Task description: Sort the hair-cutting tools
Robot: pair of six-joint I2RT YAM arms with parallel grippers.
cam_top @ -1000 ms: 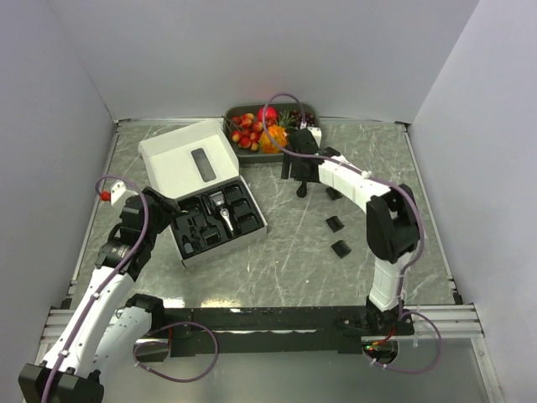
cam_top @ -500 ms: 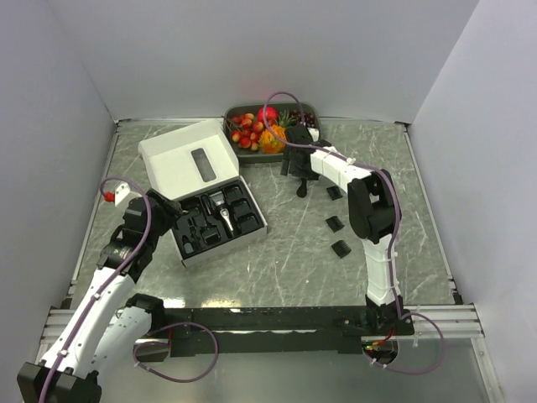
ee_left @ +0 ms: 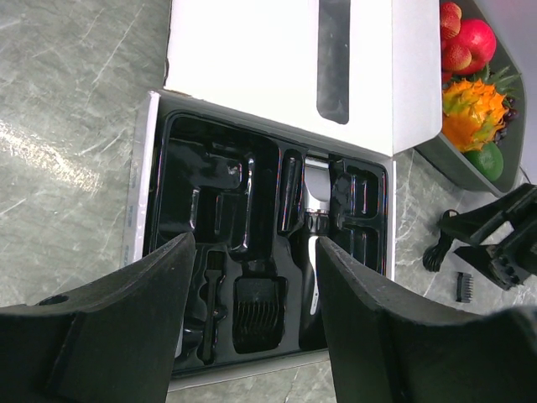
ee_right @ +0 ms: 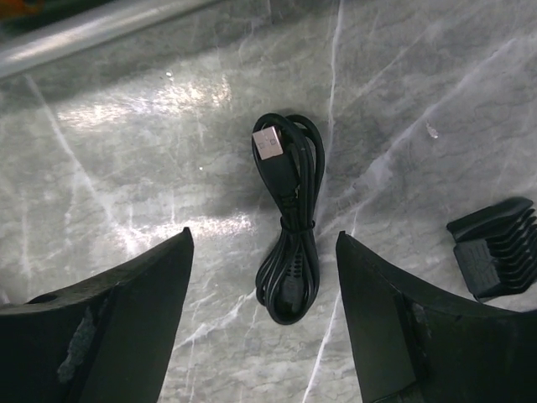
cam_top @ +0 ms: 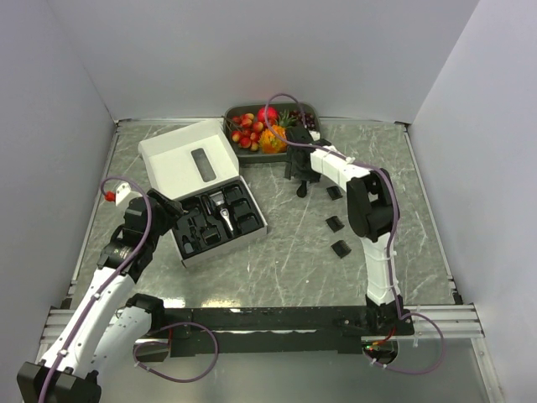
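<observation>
The white box (cam_top: 186, 158) lies open on the left of the table (cam_top: 277, 264), lid folded back toward the far wall. Its black moulded insert (ee_left: 210, 189) holds the slim black-and-silver clipper (ee_left: 312, 206) in a middle slot and a ribbed comb guard (ee_left: 254, 312) in a near slot. At the far edge, a grey tray (cam_top: 239, 108) is heaped with bright fruit.

Three loose guards (cam_top: 335, 223), chunky and toothed, lie on bare table right of centre. Just left of the farthest one is a coiled black cable (ee_right: 288, 252), its silver plug on top.

The right gripper (ee_right: 263, 252) hangs over that coil, fingers spread to either side. The left gripper (ee_left: 252, 260) hovers at the box's near-left side, fingers apart and holding nothing.
</observation>
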